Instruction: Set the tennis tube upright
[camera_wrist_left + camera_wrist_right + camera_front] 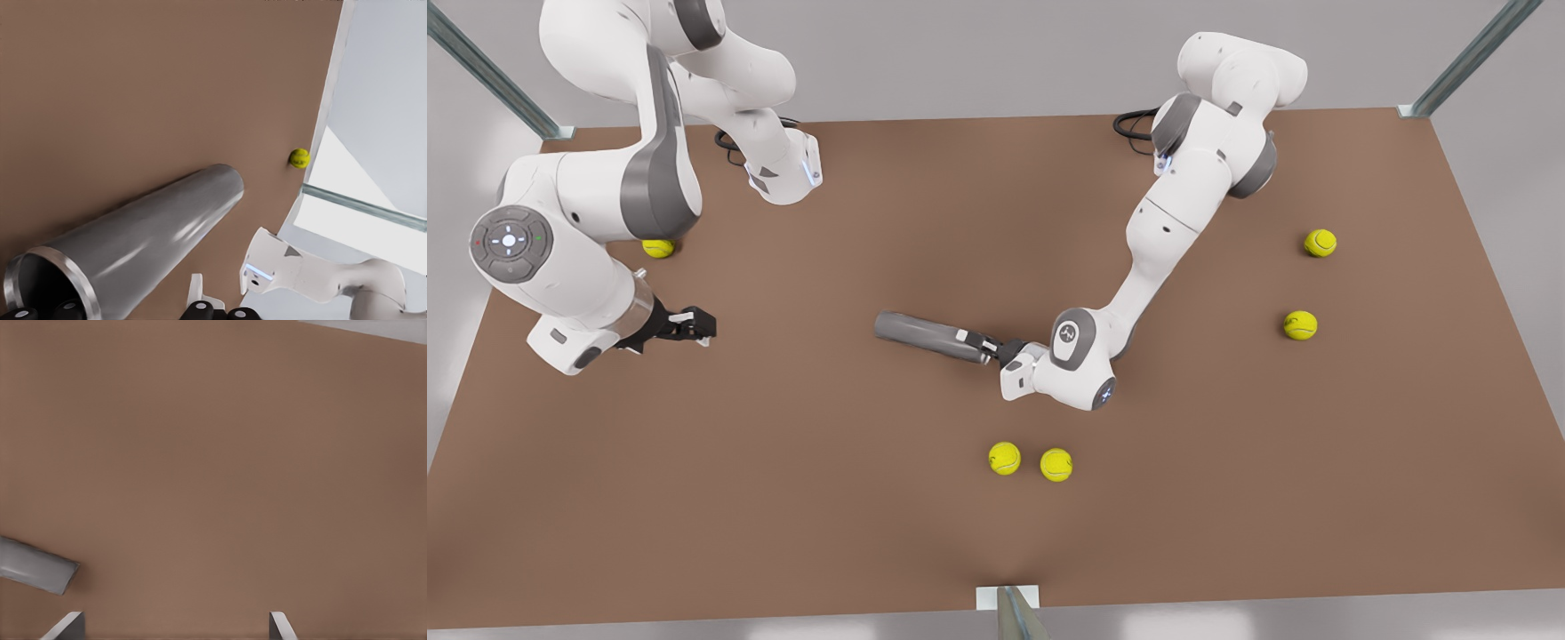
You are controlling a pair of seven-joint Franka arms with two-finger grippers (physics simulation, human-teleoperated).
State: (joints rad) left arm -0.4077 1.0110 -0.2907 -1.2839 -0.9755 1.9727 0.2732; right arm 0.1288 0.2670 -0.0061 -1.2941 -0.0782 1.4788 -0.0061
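The tennis tube (920, 334) is a grey metallic cylinder lying on its side on the brown table (800, 498), near the middle. In the left wrist view the tennis tube (147, 233) runs away from the camera, its lighter rim at the near end. My left gripper (983, 345), on the arm at the front view's right, is open at that rim end. My right gripper (698, 327) hovers at the front view's left, well apart from the tube and open. Its fingertips (67, 625) stand wide apart with nothing between them, and the tube's far end (37, 568) is off to one side.
Several yellow tennis balls lie loose: two side by side (1004, 459) in front of the tube, two (1300, 325) toward the front view's right, one (658, 248) beside the right arm. Metal frame posts (1467, 62) stand at the table's corners.
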